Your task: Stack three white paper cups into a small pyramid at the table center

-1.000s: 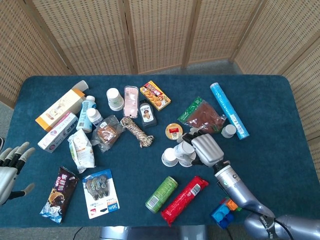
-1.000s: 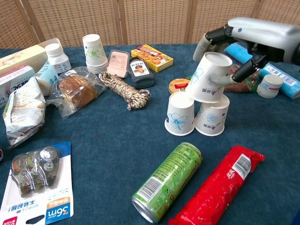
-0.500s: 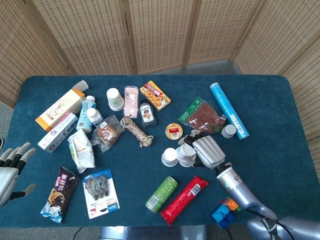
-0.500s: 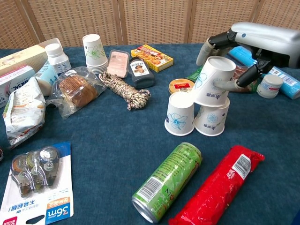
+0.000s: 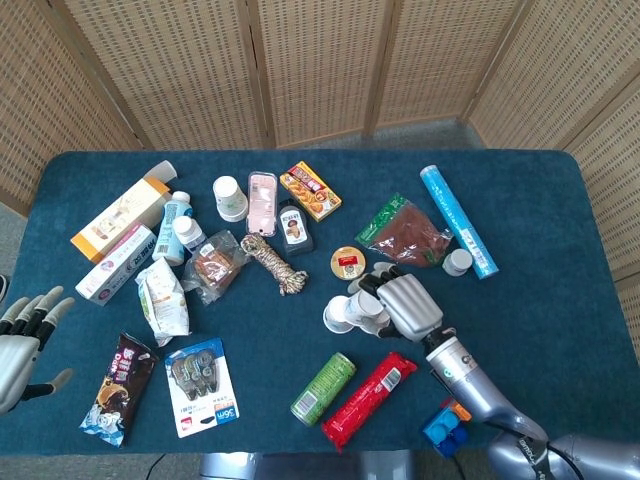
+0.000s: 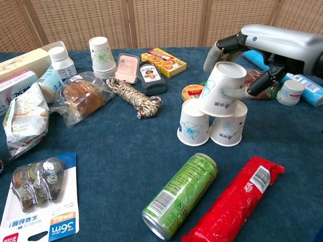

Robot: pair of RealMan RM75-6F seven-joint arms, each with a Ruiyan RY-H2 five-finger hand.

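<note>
Two white paper cups stand upside down side by side near the table's middle, the left one [image 6: 193, 123] [image 5: 340, 314] and the right one [image 6: 227, 127]. A third white cup [image 6: 221, 89] [image 5: 367, 299], also upside down, sits tilted across their bottoms. My right hand [image 6: 256, 44] [image 5: 408, 305] grips it, fingers over its far side and the thumb [image 6: 236, 93] on its near side. My left hand [image 5: 24, 338] hovers off the table's near left edge with its fingers spread, holding nothing; the chest view does not show it.
A green can [image 6: 180, 195] and a red packet [image 6: 233, 200] lie just in front of the cups. A small round tin [image 6: 193, 91], a brown bag [image 5: 404, 232] and a small white jar [image 6: 289, 92] sit behind. A spare cup stack [image 6: 102, 58] and a rope coil [image 6: 135, 98] lie to the left.
My right hand has moved the top cup a little to the left, so it now leans across both base cups. The left hand has barely moved.
</note>
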